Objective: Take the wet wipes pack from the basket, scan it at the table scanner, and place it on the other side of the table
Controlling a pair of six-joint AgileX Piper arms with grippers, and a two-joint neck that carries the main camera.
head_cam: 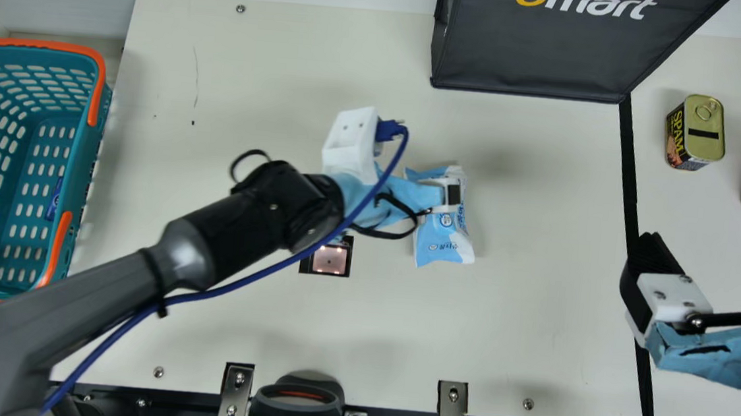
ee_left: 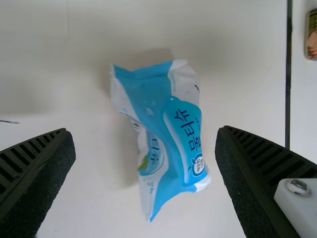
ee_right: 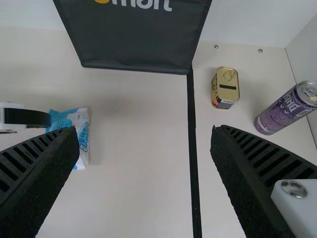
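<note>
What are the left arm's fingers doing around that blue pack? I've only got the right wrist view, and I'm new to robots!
Observer: The left wrist view shows the left fingers spread open, with the pack ungripped, visible between them.
Operator: Oh! Is there a shopping basket anywhere?
Observer: Yes, the main view shows a teal basket with orange handles at its left edge.
Operator: And something to scan with?
Observer: The main view shows a small square window between basket and pack, probably the scanner.
</note>
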